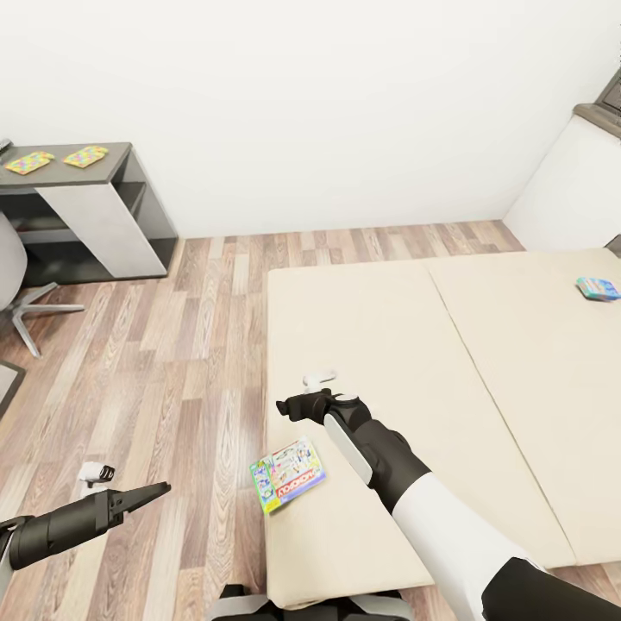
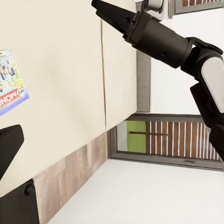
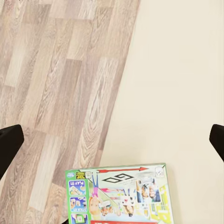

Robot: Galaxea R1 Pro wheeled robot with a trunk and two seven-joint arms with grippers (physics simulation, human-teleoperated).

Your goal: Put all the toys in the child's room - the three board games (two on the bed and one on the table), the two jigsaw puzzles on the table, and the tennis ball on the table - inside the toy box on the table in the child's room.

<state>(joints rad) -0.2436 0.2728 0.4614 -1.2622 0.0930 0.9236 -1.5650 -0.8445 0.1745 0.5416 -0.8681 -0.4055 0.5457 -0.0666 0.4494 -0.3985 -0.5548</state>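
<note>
The bed [image 1: 483,362] is big and beige, and it makes a good landmark. A white-and-green board game [image 1: 288,474] lies flat on the bed, right at the edge closest to the wood floor [image 1: 155,362]. A smaller blue board game [image 1: 598,288] lies on the far side of the bed, well apart from the first one.

The right gripper [image 1: 289,407] hangs over the bed, a little farther up the bed than the white-and-green game and not touching it. In the right wrist view its fingers [image 3: 9,144] are spread wide apart and hold nothing.

The left gripper [image 1: 159,492] is off the bed, over the floor beside it. I cannot tell if its fingers are apart or together.

Far from the bed, by the wall, two bright jigsaw puzzles [image 1: 57,159] lie on a dark grey desk [image 1: 112,168].
</note>
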